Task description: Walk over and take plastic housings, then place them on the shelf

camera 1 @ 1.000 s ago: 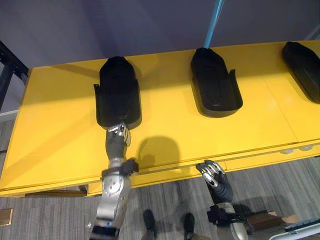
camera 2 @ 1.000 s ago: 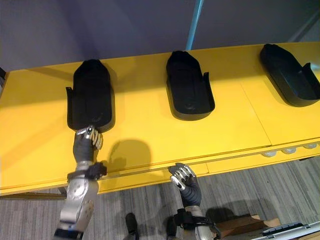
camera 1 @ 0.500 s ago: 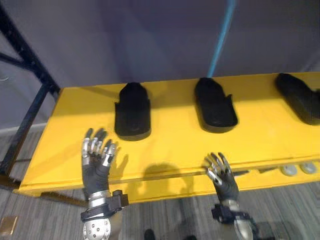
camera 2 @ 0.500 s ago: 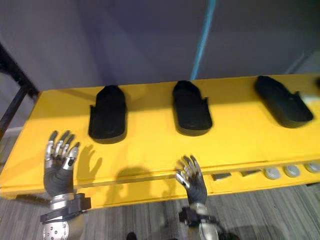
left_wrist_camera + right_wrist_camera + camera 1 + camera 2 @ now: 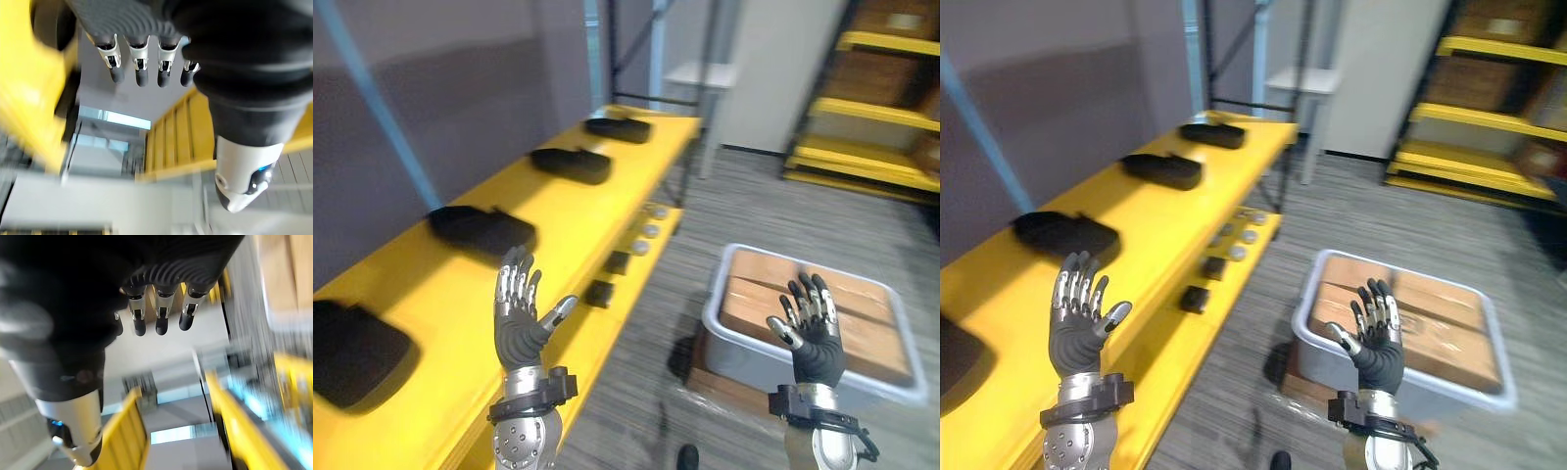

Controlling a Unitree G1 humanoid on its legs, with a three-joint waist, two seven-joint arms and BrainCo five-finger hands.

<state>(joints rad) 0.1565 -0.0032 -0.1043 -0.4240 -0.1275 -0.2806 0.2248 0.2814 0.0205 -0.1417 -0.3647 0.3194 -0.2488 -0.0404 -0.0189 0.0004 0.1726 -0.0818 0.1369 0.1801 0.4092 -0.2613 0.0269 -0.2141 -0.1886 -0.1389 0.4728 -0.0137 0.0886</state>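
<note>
Several black plastic housings lie in a row on the long yellow shelf (image 5: 570, 227) running along the left: one at the near left edge (image 5: 352, 352), another (image 5: 480, 228), a third (image 5: 570, 164) and a far one (image 5: 619, 127). My left hand (image 5: 519, 318) is raised upright over the shelf's front edge, fingers straight and spread, holding nothing. My right hand (image 5: 813, 335) is raised the same way over the floor at the right, open and empty. Straight fingers (image 5: 139, 66) show in the left wrist view, and straight fingers (image 5: 157, 316) in the right wrist view.
A grey bin (image 5: 729, 338) with brown boards inside stands on the floor at the right, close to my right hand. Small dark blocks (image 5: 600, 292) and round discs (image 5: 648, 229) lie on the shelf's lower ledge. A yellow rack (image 5: 862, 157) with boxes stands far right.
The whole view has swung round, so the shelf now runs along the left. My left hand left the housing's rim, straightened its fingers and rose; the right hand rose too.
</note>
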